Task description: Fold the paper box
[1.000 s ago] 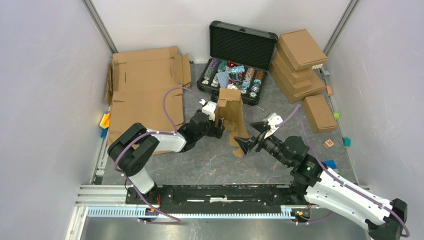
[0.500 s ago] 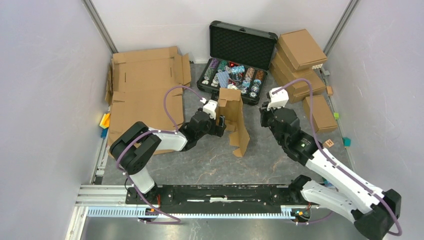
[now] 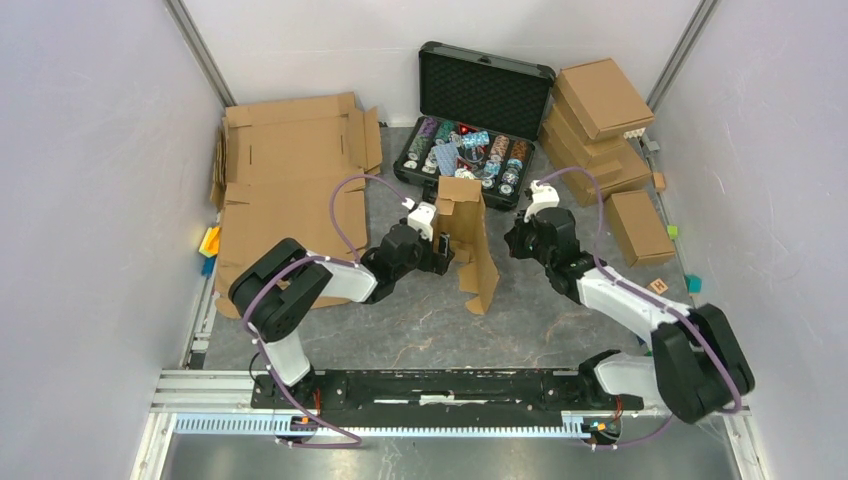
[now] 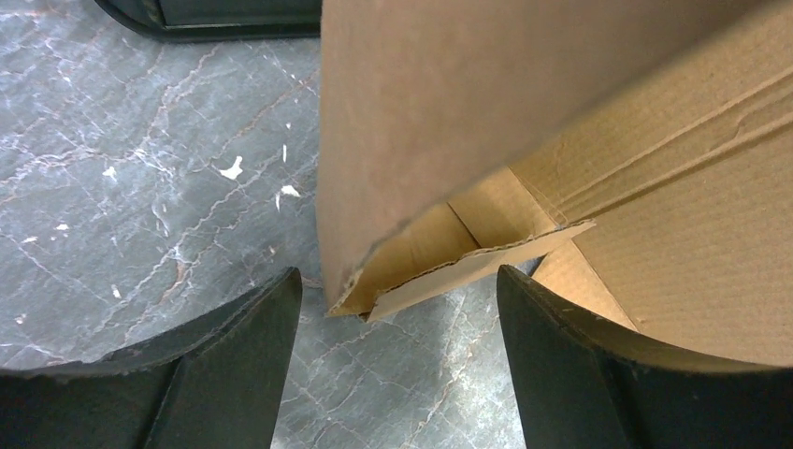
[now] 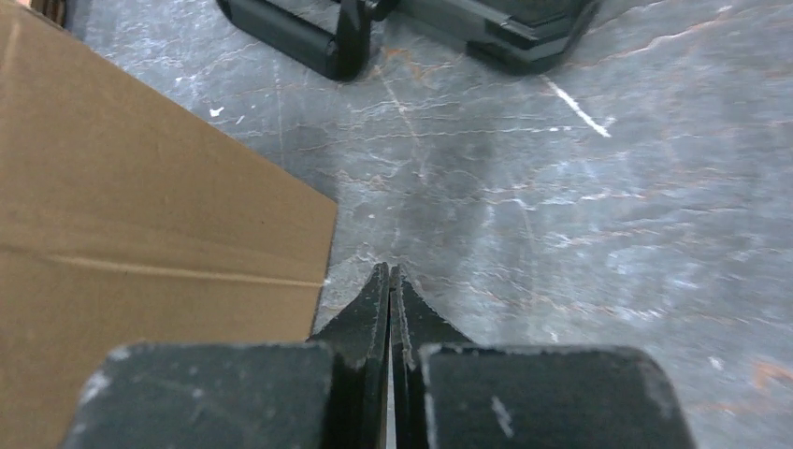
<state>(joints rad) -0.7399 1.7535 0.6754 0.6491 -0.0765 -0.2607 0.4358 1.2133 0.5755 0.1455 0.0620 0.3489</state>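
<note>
Risking toppling paper box (image 3: 468, 235), standing half-folded on counter (image 3: 420, 320) before black case (image 3: 487, 90), by nudging with closed, empty right hand (image 5: 389, 281), or tearing frayed corner straddled by open left hand (image 4: 397, 290).

The paper box (image 4: 439, 112) between the left gripper's (image 4: 395, 292) matt black, scuffed plastic fingers (image 4: 234, 365) is matt brown corrugated cardboard, frayed at its edge. Beneath the right gripper (image 5: 389, 279), the table (image 5: 580, 187) looks like smooth grey veined stone with a faint sheen.
</note>
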